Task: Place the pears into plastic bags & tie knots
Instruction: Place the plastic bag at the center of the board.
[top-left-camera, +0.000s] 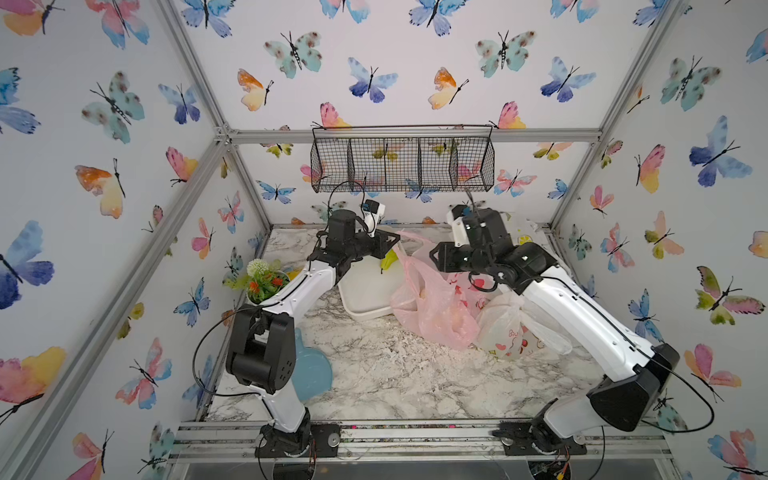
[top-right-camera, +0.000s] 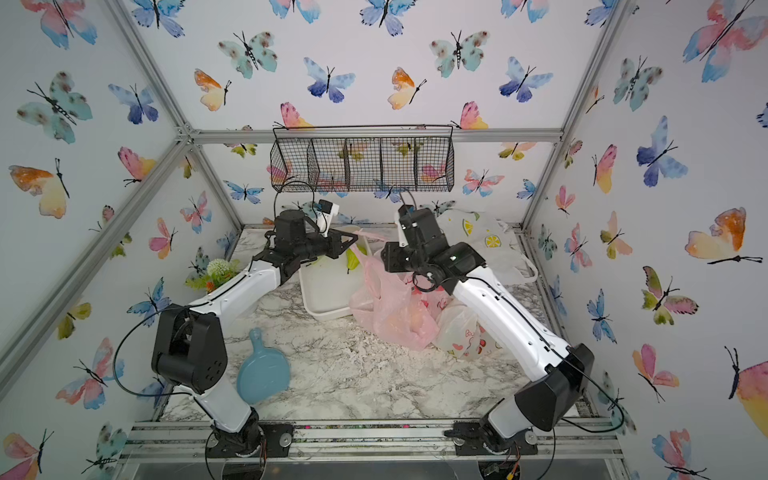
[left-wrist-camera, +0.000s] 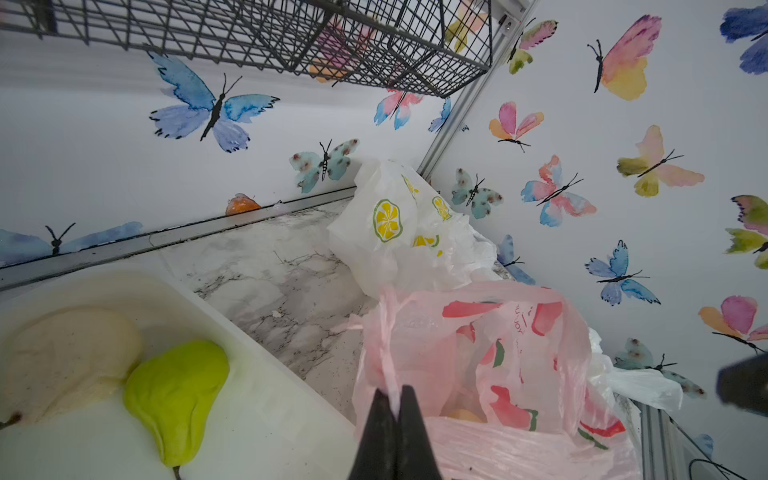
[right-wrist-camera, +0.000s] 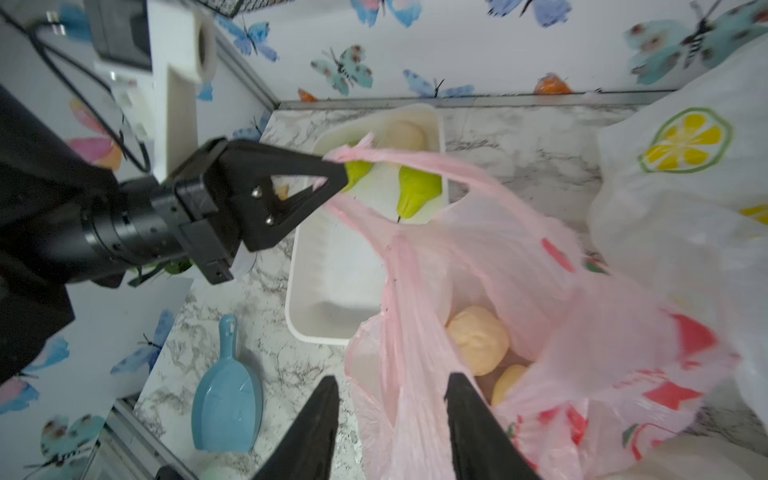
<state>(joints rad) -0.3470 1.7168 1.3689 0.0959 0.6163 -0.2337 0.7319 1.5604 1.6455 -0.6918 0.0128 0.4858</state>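
Note:
A pink plastic bag (right-wrist-camera: 540, 270) with red fruit prints stands open beside the white tray (right-wrist-camera: 332, 291). My left gripper (left-wrist-camera: 392, 392) is shut on one twisted handle of it and holds that handle taut over the tray. My right gripper (right-wrist-camera: 392, 380) is open, its jaws on either side of the bag's near rim. Two cream-yellow pears (right-wrist-camera: 478, 338) lie inside the pink bag. In the tray lie two green pears (right-wrist-camera: 417, 187) and a cream one (right-wrist-camera: 405, 135). A white bag with red prints sits closed under my right arm. The lemon-print bag (left-wrist-camera: 399, 224) lies at the back right.
A blue scoop-shaped dish (top-right-camera: 262, 370) lies at the front left of the marble table. Potted flowers (top-left-camera: 266, 282) stand behind my left arm. A black wire basket (top-left-camera: 401, 164) hangs on the back wall above both grippers.

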